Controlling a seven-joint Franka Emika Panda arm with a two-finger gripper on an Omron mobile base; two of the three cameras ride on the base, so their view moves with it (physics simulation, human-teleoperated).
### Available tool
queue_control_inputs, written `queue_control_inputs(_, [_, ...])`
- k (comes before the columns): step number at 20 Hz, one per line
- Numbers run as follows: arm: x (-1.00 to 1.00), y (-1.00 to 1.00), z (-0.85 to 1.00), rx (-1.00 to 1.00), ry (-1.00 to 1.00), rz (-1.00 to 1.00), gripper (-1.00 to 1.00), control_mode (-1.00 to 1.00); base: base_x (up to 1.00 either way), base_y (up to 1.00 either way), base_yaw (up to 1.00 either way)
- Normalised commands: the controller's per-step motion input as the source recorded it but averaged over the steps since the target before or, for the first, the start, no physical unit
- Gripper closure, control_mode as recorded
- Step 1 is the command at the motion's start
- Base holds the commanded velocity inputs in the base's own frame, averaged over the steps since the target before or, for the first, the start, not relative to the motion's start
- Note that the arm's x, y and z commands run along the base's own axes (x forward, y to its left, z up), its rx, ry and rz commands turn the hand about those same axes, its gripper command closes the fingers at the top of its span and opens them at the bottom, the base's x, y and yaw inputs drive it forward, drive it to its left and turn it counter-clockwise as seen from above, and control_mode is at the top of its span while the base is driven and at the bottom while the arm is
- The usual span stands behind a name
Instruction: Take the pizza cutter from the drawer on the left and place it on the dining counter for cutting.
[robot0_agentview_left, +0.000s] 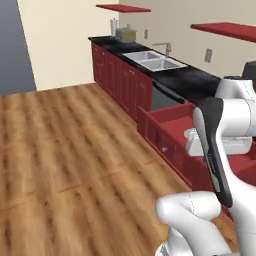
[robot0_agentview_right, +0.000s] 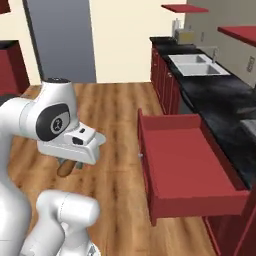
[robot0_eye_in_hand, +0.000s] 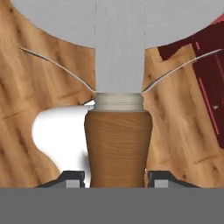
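Two dark fingertips (robot0_eye_in_hand: 72, 178) of our end effector (robot0_eye_in_hand: 117, 177) clamp the brown handle of the pizza cutter (robot0_eye_in_hand: 118, 144), its grey wheel pointing away from the hand, so the blade stays clear of our grip. We hold it over the wooden floor (robot0_agentview_right: 115, 115), well out from the drawer (robot0_agentview_right: 187, 165), which stands pulled open. We judge the pick done; carrying to the dining desk remains.
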Motion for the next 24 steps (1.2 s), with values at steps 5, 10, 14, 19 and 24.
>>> queue_control_inputs(5, [0.0, 0.0, 0.0, 0.0, 0.0, 0.0, 1.0, 1.0, -0.29, 0.62, 0.93])
queue_control_inputs(10, [0.0, 0.0, 0.0, 0.0, 0.0, 0.0, 1.0, 1.0, -0.08, 0.58, 0.83])
queue_control_inputs(14, [0.0, 0.0, 0.0, 0.0, 0.0, 0.0, 1.0, 1.0, 0.25, 0.52, 0.57])
queue_control_inputs(19, [0.0, 0.0, 0.0, 0.0, 0.0, 0.0, 1.0, 1.0, 0.81, 0.23, 0.48])
queue_control_inputs(24, [0.0, 0.0, 0.0, 0.0, 0.0, 0.0, 1.0, 1.0, 1.0, -0.17, 0.26])
